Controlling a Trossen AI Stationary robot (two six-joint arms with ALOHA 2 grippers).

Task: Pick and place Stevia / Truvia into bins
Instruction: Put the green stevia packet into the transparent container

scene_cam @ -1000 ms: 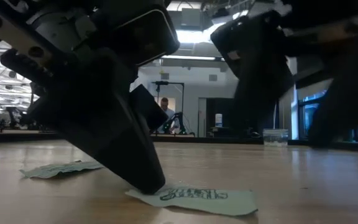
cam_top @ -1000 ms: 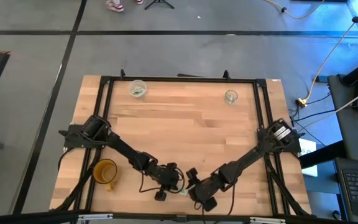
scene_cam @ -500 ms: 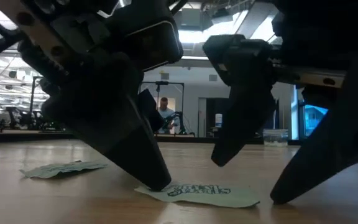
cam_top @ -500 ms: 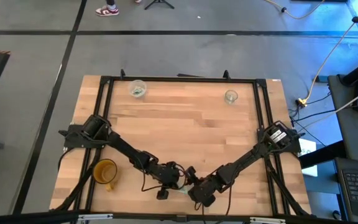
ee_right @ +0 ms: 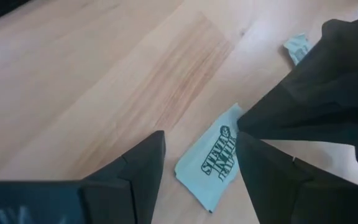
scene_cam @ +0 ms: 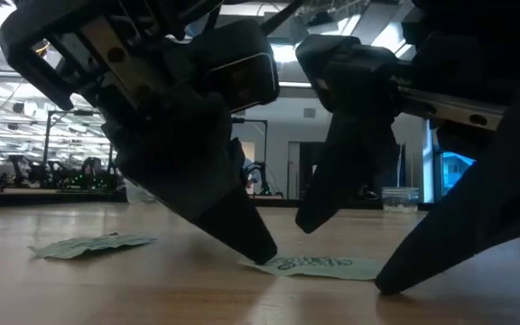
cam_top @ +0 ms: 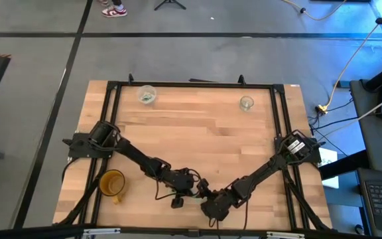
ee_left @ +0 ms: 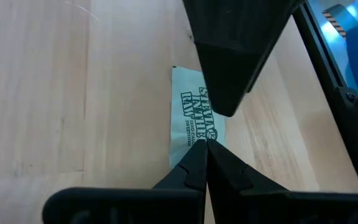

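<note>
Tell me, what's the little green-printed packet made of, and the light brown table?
The flat whitish packet with green print looks like matte paper: thin, a bit creased, no shine. The light brown table looks like smooth wood: grain lines and plank joints show.

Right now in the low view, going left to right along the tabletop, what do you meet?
Crumpled sachet → left gripper, tip on the printed sachet → printed sachet → right gripper, fingers open astride it; far cup behind.

Green-printed Stevia sachet point(ee_right: 219, 160) flat on table point(ee_right: 104, 74)
</note>
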